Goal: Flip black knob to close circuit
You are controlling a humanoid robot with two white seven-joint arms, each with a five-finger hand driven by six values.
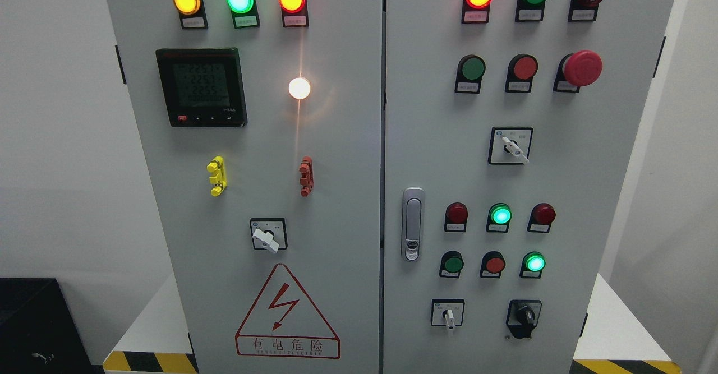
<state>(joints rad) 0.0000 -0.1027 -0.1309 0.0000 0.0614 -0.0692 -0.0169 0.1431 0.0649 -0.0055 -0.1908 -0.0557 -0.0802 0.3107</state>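
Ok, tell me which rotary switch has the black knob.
The switch at the bottom right of the right door. Its knob is black; the other three have white handles. No robot hand is in view.

"有电危险" on warning sign (287, 312)
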